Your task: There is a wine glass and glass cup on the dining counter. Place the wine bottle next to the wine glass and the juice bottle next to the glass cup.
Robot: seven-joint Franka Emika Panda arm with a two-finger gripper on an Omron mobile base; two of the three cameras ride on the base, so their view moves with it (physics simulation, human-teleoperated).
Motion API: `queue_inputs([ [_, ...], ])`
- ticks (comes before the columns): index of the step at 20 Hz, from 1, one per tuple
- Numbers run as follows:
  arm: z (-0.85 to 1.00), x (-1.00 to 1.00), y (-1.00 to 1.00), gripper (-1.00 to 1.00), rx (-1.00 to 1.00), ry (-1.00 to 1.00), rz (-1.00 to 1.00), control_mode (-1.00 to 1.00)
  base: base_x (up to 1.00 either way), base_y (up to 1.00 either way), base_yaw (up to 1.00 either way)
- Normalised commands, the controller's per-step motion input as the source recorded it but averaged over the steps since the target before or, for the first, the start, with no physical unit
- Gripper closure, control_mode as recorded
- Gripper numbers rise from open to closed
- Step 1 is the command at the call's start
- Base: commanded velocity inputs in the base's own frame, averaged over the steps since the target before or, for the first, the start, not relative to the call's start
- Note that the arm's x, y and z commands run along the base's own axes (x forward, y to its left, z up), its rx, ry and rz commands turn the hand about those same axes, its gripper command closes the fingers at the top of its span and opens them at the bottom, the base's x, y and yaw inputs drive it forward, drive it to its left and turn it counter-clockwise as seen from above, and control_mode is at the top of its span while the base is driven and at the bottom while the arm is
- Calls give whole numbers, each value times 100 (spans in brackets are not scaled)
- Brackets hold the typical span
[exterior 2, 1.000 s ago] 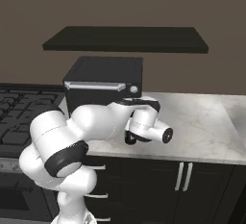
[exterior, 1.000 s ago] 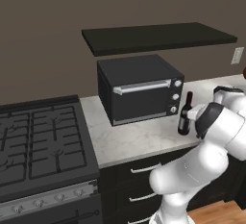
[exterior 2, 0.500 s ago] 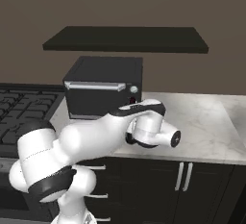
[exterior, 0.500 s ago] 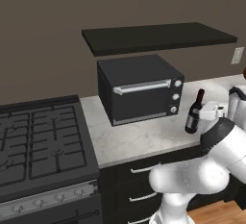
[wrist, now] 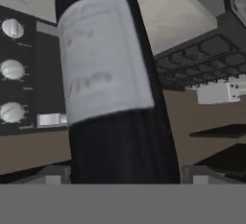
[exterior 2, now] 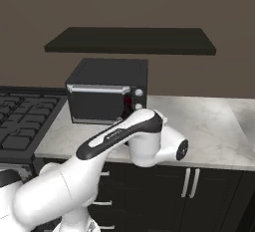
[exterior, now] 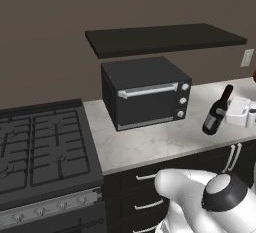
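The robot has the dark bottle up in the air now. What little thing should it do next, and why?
Probably carry it a little higher and away from the black toaster oven. The slim dark glass wine bottle hangs tilted in the pincer, off the marbled wall counter, and no wine glass is in sight, so it has to travel.

The toaster oven (exterior: 145,93) stands just left of the gripper (exterior: 238,113) and its tilted wine bottle (exterior: 217,111); bare marble counter (exterior: 150,144) lies open in front, below a shelf (exterior: 165,38).
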Motion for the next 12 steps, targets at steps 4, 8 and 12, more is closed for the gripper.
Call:
queue_inputs([
  [4, 60, -74, 23, 100, 0, 1, 8, -100, 0, 0, 0],
  [8, 13, -71, 26, 100, 0, 7, 8, -100, 0, 0, 0],
  [12, 0, -63, 32, 100, 0, 7, 8, -100, 0, 0, 0],
])
